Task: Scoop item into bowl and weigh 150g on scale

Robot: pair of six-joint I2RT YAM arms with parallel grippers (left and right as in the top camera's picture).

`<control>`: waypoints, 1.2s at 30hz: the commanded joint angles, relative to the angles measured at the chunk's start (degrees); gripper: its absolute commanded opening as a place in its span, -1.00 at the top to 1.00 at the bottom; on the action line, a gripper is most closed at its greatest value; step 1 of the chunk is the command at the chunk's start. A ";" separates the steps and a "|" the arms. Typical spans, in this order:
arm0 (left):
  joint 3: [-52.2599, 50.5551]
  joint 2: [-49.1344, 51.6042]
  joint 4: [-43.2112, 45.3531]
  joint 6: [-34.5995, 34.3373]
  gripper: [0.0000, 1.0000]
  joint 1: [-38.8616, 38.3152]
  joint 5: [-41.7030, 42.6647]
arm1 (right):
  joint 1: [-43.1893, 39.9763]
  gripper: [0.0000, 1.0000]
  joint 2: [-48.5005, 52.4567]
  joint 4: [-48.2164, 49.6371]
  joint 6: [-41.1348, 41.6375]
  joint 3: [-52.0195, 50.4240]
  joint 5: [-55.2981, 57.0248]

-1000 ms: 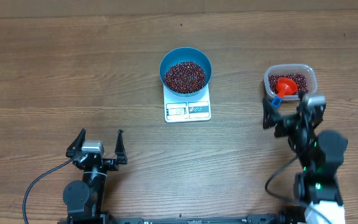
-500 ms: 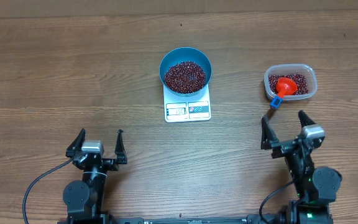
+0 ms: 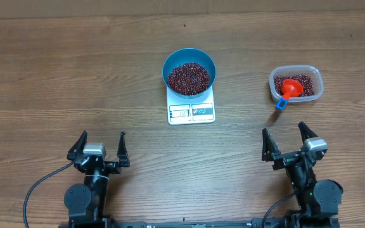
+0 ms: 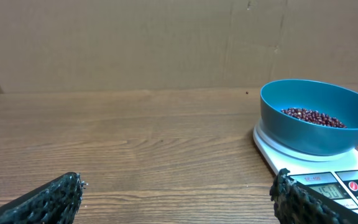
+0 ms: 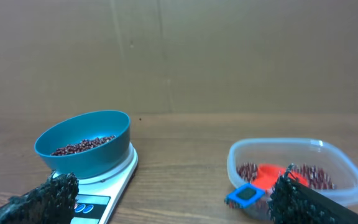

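Note:
The blue bowl (image 3: pixel 189 54) stands on the white scale (image 3: pixel 192 113) at the table's middle, holding a heap of dark red-brown beans (image 3: pixel 189 78). More of the beans lie in a clear container (image 3: pixel 317 73) at the right, with a red scoop (image 3: pixel 291 87) resting in it. My left gripper (image 3: pixel 102 135) is open and empty near the front left. My right gripper (image 3: pixel 282 128) is open and empty, in front of the container and apart from it. In the left wrist view the bowl (image 4: pixel 316 134) and scale (image 4: pixel 278 152) sit ahead to the right. The right wrist view shows the bowl (image 5: pixel 86 158) to the left and the scoop (image 5: pixel 269 174) to the right.
The scoop's blue handle end (image 3: pixel 282 103) sticks out over the container's near left corner toward my right gripper. A brown cardboard wall (image 4: pixel 166 43) closes off the far side of the wooden table (image 3: pixel 75 76).
My right arm has drawn back from beside the container toward the table's near edge, its gripper staying open. The left arm, bowl, scale and scoop have not moved.

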 commanded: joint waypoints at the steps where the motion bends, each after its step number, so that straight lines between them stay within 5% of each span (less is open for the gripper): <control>1: -0.26 -0.61 -0.17 0.44 -0.99 -0.02 -0.39 | 1.31 -1.00 -0.57 -0.39 3.45 -0.61 4.35; 13: -0.26 -0.61 -0.17 0.46 -0.99 -0.02 -0.39 | 1.66 -1.00 -0.57 -1.22 -3.28 -0.61 0.96; 36: -0.26 -0.61 -0.17 0.44 -0.99 -0.02 -0.42 | 1.22 -1.00 -0.52 -1.18 -2.82 -0.61 1.86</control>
